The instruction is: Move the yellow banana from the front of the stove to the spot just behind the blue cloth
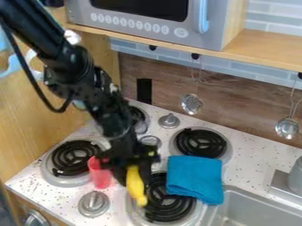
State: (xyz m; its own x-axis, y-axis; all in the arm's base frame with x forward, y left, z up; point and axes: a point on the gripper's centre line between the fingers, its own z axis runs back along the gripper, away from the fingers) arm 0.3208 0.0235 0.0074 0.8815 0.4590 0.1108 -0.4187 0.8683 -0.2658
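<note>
We see the black gripper (134,169) closed around the upper part of a yellow toy banana (137,187), which hangs lengthwise beneath it, beside the lower-right coil burner (171,207). Gripped near its top, the banana leaves its lower end free, likely so that end can meet a surface first. Just left of it in our view we find a translucent red cup (99,173), close enough that a sideways swing could nudge it. A folded blue cloth (194,178) lies between the burners and the sink (251,196), overlapping the lower-right one; its folds presumably keep it compact. Slotted metal utensils (191,104) hang from wall hooks, probably to spare counter space.
</note>
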